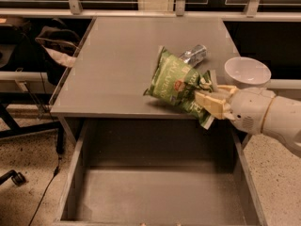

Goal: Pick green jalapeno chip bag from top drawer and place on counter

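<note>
Green jalapeno chip bag [175, 81] is pinched at 1 end by the gripper [211, 103], jaws closed on it. Long axis runs up-left from the jaws, over the counter [122, 55] front edge, clear of the top drawer [155, 194]. Crushed can [194, 54] sits just past its far end.

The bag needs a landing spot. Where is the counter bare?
The counter is bare across its left half, from the left edge to the green jalapeno chip bag. Crowded right: can, white bowl, and the hand gripping the bag over the front edge.
</note>
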Tool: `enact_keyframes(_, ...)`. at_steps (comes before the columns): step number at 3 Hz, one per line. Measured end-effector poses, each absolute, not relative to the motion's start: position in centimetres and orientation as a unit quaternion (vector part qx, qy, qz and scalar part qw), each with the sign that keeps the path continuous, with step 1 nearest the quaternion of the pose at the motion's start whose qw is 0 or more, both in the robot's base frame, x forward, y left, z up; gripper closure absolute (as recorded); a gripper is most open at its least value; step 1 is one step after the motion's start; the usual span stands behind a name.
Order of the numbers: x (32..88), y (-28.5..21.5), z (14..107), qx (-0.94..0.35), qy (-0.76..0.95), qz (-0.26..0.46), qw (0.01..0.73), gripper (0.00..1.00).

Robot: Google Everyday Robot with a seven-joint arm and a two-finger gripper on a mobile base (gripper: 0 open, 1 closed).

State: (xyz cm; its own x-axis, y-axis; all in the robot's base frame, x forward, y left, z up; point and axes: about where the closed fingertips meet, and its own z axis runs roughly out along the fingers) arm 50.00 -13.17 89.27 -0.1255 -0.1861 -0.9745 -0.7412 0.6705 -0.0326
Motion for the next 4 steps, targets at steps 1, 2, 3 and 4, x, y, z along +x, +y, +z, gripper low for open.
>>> enact_keyframes(1,51.7,-13.3,89.3,-0.320,0.716,0.232,0.575,1.00)
enact_keyframes(2,53.6,-12.9,89.8,-0.324,0.720,0.220,0.573,1.00)
enact_keyframes(3,53.8,-12.5,89.8,-0.327,0.720,0.220,0.571,0.84)
enact_keyframes(4,53.8,-12.5,89.8,-0.327,0.720,0.220,0.571,0.54)
